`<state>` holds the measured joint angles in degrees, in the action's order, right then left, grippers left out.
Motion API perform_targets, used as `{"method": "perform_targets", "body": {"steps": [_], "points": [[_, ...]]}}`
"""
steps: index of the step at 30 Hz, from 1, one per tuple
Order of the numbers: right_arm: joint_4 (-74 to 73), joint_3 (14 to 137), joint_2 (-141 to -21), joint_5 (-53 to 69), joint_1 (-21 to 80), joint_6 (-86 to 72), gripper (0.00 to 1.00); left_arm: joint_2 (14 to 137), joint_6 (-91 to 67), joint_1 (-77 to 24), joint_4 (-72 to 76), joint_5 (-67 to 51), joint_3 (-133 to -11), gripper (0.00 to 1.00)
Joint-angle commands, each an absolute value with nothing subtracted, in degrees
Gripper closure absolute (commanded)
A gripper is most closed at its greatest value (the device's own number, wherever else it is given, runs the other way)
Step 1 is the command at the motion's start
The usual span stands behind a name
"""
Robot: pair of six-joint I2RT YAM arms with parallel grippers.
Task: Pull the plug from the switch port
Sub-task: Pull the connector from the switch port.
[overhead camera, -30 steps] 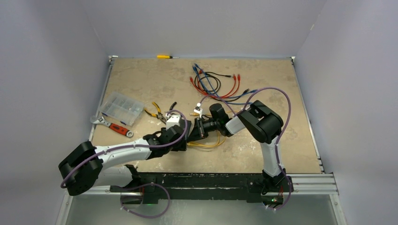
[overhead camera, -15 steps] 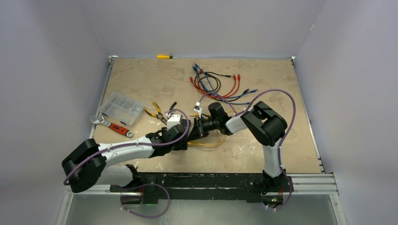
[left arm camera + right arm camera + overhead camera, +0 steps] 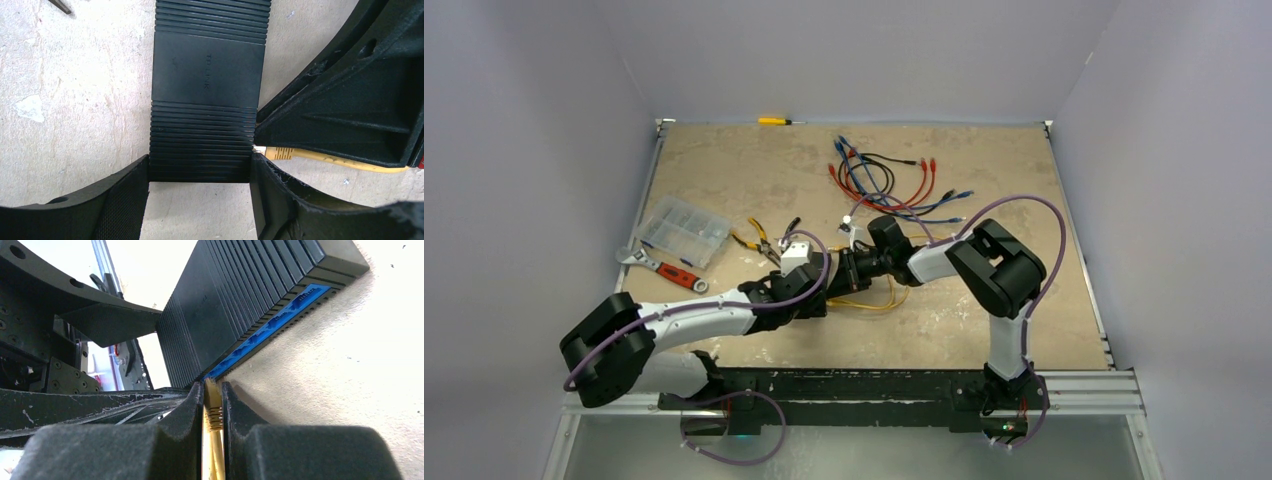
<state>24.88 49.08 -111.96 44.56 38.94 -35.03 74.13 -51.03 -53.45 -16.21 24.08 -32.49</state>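
Mid-table: flat black ribbed switch (image 3: 207, 95) clamped across width by left gripper (image 3: 199, 174). At blue port face (image 3: 280, 320), yellow cable plug (image 3: 214, 415) pinched in right gripper (image 3: 212, 397); plug axis square to switch's long side, pointing toward right arm.

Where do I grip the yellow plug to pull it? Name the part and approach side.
Take the yellow plug by its ribbed boot, coming square at the blue port row of the switch. The boot sticks straight out, so a pull along it should free it. The right gripper pinches it there; the left gripper clamps the switch's end.
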Motion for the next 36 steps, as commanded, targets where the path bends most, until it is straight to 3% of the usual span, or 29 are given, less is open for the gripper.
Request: {"method": "perform_targets", "body": {"steps": [1,25,36], "points": [[20.85,49.22,-108.37,43.88,38.32,-33.24,1.0,76.4,-52.39,-53.0,-26.86,28.51,-30.87,1.0],[13.73,47.81,-100.84,38.61,38.08,-30.67,1.0,78.2,-55.49,-53.01,-31.33,32.01,-32.26,1.0],[16.16,44.48,-99.83,41.84,36.84,-31.64,1.0,77.71,-58.27,-53.0,-35.24,34.47,-32.91,1.0]]}}
